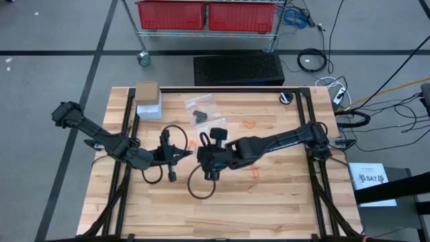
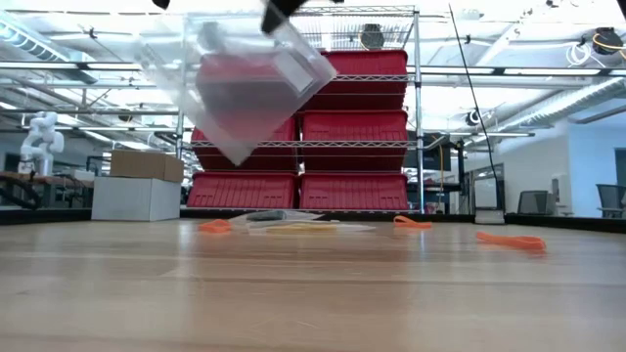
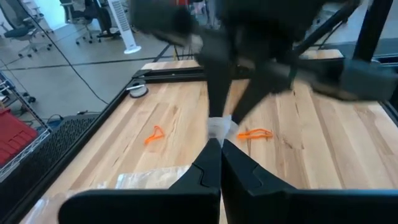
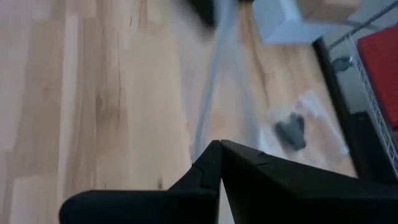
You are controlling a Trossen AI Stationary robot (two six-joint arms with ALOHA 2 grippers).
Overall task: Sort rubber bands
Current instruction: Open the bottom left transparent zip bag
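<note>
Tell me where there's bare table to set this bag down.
Free: the near table strip below both grippers, and the right stretch beyond the orange rubber bands. Crowded: centre, where left gripper and right gripper meet, and the far side by the clear bags and boxes.

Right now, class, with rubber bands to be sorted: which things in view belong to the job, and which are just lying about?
Job: orange rubber bands on the table; clear bag held up over mid-table by left gripper and right gripper, both shut on it.
Lying about: cardboard box; white box; red bins behind the table.
</note>
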